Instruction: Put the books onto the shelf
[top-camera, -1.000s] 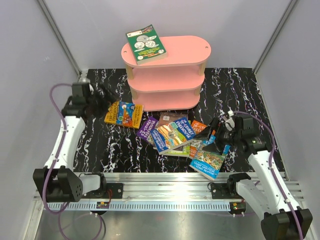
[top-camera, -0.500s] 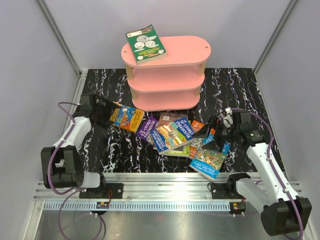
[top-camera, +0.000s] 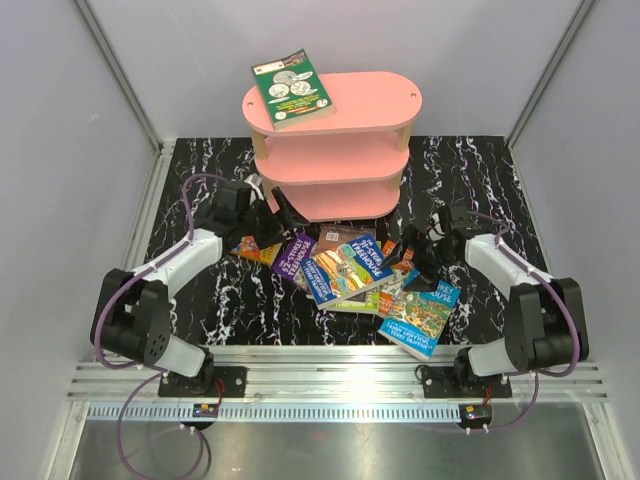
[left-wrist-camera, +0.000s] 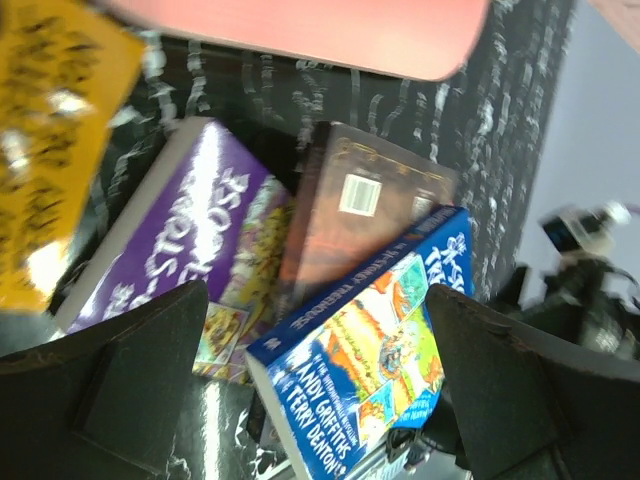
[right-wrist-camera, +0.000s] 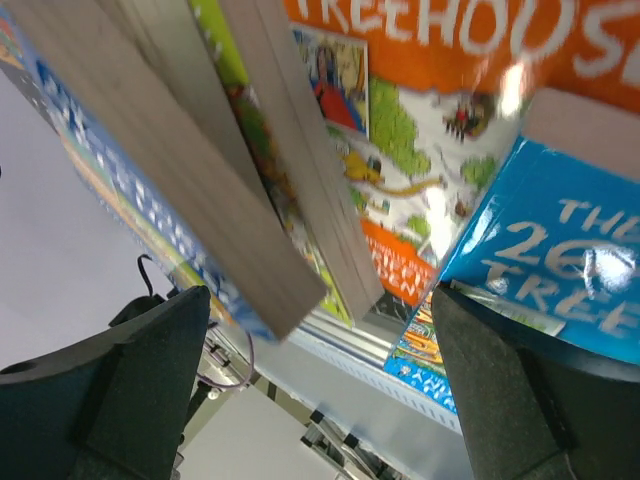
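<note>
I see both arms reaching in over the loose pile of books (top-camera: 350, 268) on the black marbled table (top-camera: 470, 180), just in front of the pink shelf (top-camera: 345, 150). The left gripper (top-camera: 280, 220) hangs with its fingers (left-wrist-camera: 120, 385) spread wide and gripping nothing. It is above a purple book (left-wrist-camera: 200, 250), a brown book (left-wrist-camera: 365, 215) and a blue book (left-wrist-camera: 365, 350), with a yellow book (left-wrist-camera: 50, 140) at its left. The right gripper (top-camera: 412, 258) is likewise spread and empty, low at the pile's right edge, close against an orange book (right-wrist-camera: 430, 40); I cannot tell whether it touches. 1 green book (top-camera: 292, 88) lies flat on the shelf's top board, at its left end.
</note>
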